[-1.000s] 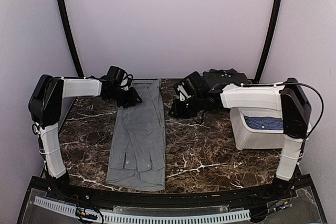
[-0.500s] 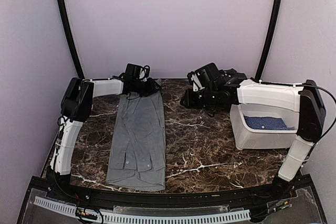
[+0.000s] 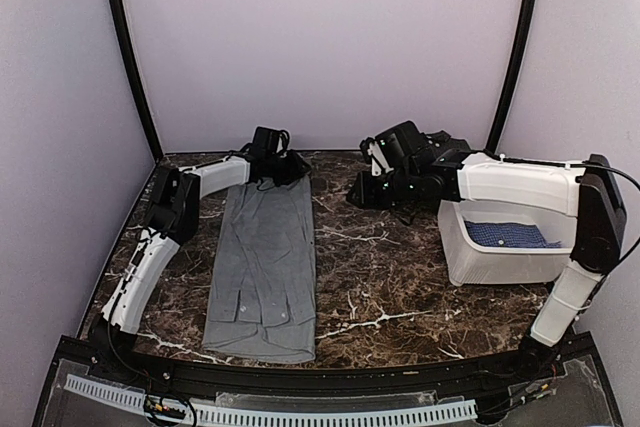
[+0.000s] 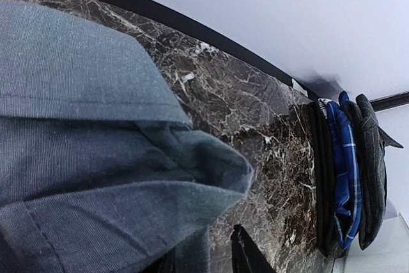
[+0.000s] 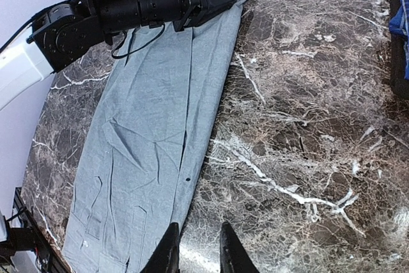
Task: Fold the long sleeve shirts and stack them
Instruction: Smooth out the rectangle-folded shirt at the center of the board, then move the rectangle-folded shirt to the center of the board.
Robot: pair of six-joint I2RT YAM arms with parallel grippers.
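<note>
Top external: one grey shirt (image 3: 262, 267), one tub (image 3: 490, 265)

I am working in a robotics lab booth, not a home. Plain lilac panels (image 3: 320, 47) are closing off the space beyond and to both sides of my fingers (image 5: 167, 254). Black curved poles (image 3: 125, 47) are rising at the far corners, a marble-patterned tabletop (image 5: 307, 126) is lying beneath them, and a white slotted cable duct (image 3: 330, 414) is running along the near edge, well behind them.
</note>
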